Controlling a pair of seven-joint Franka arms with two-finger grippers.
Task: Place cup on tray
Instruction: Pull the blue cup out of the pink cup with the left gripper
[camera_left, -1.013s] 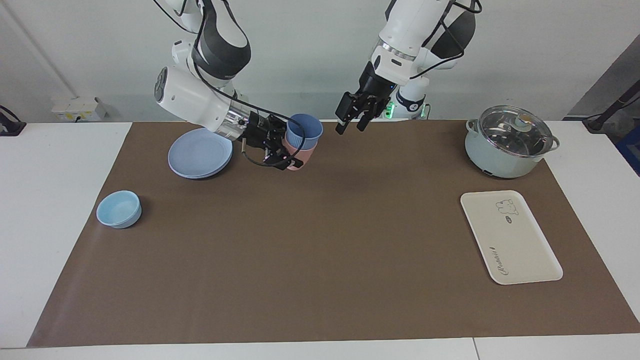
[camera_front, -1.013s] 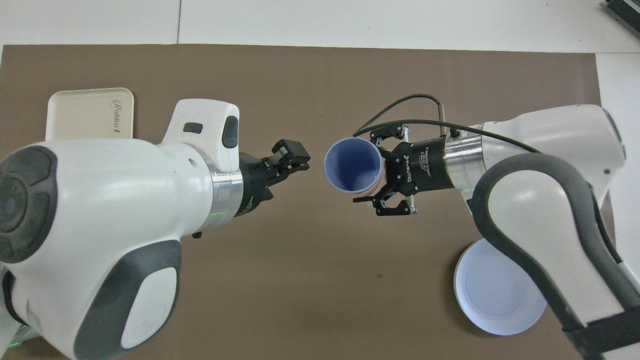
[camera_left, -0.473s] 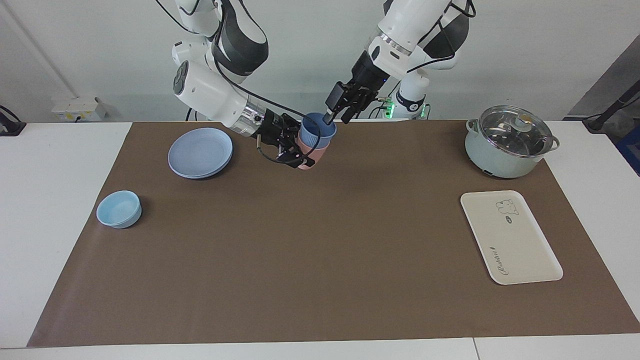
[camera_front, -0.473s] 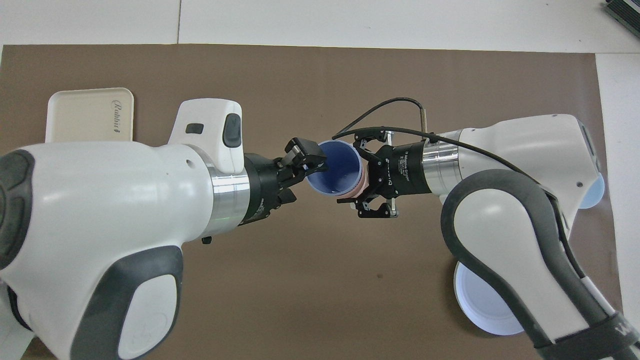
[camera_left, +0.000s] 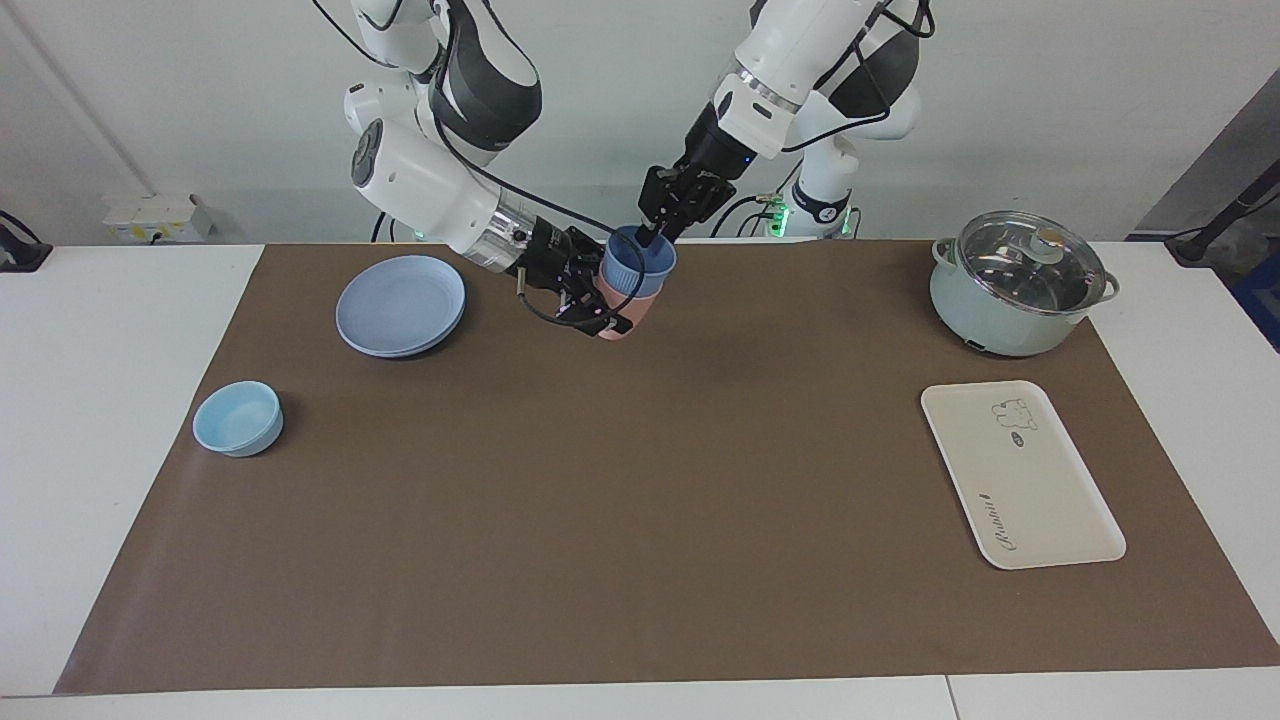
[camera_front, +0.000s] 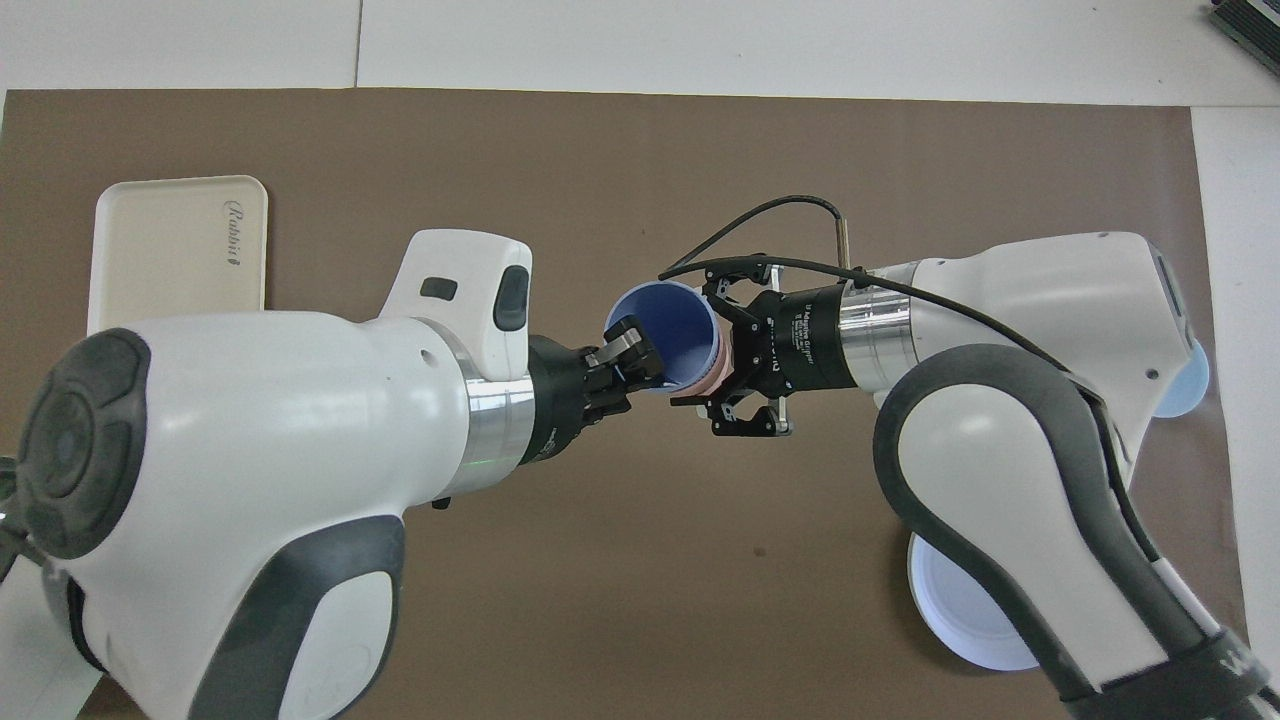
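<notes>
Separating two nested cups looks like the step in hand, and it happens in the air over the brown mat (camera_left: 640, 520). The tray (camera_left: 1040, 500) lies flat on that mat, well apart from both tools, toward the left arm's end of the table, with the lidded pot (camera_left: 1015, 290) close by it. The round plate (camera_left: 400, 305) sits below the right arm's wrist, and the light-blue bowl (camera_left: 238, 418) is well off toward the right arm's end. The cup (camera_left: 640, 262) is seated mouth-up inside a pink cup (camera_left: 620, 318) and held off the mat, between the two tools. The right gripper (camera_left: 600, 310) is clamped around the pink cup from the side, so it carries both. The left gripper (camera_left: 650, 238) comes down at the cup's rim and reaches into its mouth in the overhead view (camera_front: 628, 360). Whether it has closed on the wall cannot be told. To do this well, the left gripper should take a firm pinch on the rim wall before any pull. The pull should run straight along the cups' shared axis while the right gripper stays clamped on the pink cup. A slanted pull would likely wedge the tapered walls or tug the pink cup loose.
</notes>
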